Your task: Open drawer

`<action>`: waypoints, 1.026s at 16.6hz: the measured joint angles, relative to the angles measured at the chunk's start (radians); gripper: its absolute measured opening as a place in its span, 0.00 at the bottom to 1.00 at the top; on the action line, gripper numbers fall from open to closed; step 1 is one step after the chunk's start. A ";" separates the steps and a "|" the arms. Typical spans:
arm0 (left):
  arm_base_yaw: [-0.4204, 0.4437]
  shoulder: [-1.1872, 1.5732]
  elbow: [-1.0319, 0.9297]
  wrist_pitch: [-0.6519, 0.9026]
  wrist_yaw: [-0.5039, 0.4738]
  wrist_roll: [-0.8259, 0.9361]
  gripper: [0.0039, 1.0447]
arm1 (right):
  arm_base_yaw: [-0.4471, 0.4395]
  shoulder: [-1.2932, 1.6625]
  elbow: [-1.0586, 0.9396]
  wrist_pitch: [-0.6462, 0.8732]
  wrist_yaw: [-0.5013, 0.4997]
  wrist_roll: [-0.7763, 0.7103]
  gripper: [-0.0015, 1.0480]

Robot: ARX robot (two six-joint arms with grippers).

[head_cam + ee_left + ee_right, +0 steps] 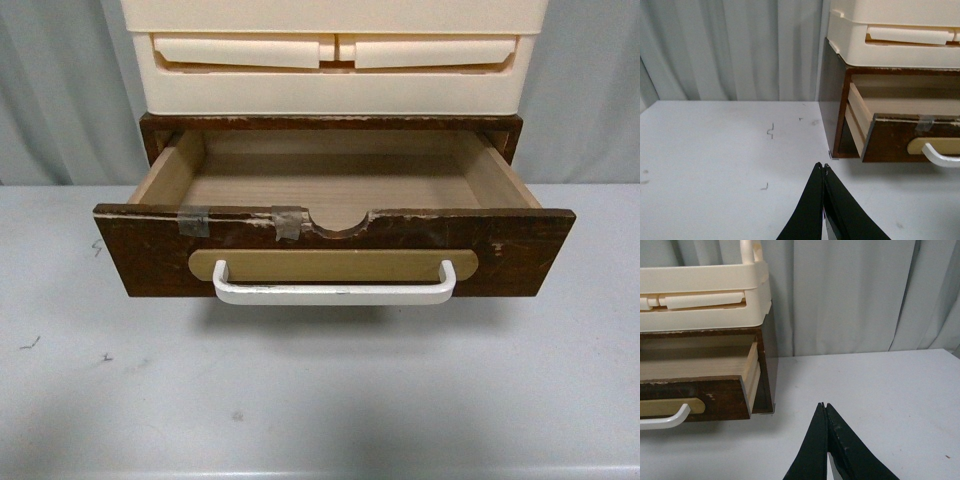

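Since the drawer (335, 250) already stands pulled well out of its dark brown cabinet (330, 124), with its light wood floor bare to the front view, I judge the opening step done and only a retreat left. It sits on the grey counter (320, 400) under the cream plastic drawers (335, 55), its white bar handle (334, 290) free of any grip. My left gripper (824, 169) is clenched, tips pressed together, empty, hovering over the counter near the cabinet's corner and apart from the drawer; my right gripper (823, 406) is likewise clenched and empty off the other corner. If more travel were wanted, I would have to release one gripper and bring it back around the handle. Neither arm shows in the front view; it and the wrist views all give me the drawer's side walls and the curtain (850, 295) behind.
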 joint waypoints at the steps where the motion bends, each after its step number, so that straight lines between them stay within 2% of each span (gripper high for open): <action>1: 0.000 -0.065 0.000 -0.012 -0.003 0.000 0.01 | 0.000 -0.017 0.000 -0.017 0.000 0.000 0.02; 8: 0.000 -0.063 0.000 -0.012 -0.003 0.000 0.01 | 0.000 -0.075 0.000 -0.088 -0.001 0.000 0.02; 9: 0.000 -0.063 0.000 -0.018 -0.003 0.000 0.01 | 0.000 -0.171 0.001 -0.227 -0.003 0.000 0.02; 12: 0.000 -0.063 0.000 -0.016 -0.003 0.000 0.01 | 0.000 -0.224 0.001 -0.232 -0.003 -0.001 0.02; 13: 0.000 -0.063 0.000 -0.016 -0.002 0.000 0.08 | 0.000 -0.224 0.001 -0.235 -0.003 -0.003 0.04; 17: 0.000 -0.063 0.000 -0.016 -0.003 0.000 0.70 | 0.000 -0.224 0.001 -0.234 -0.003 -0.003 0.67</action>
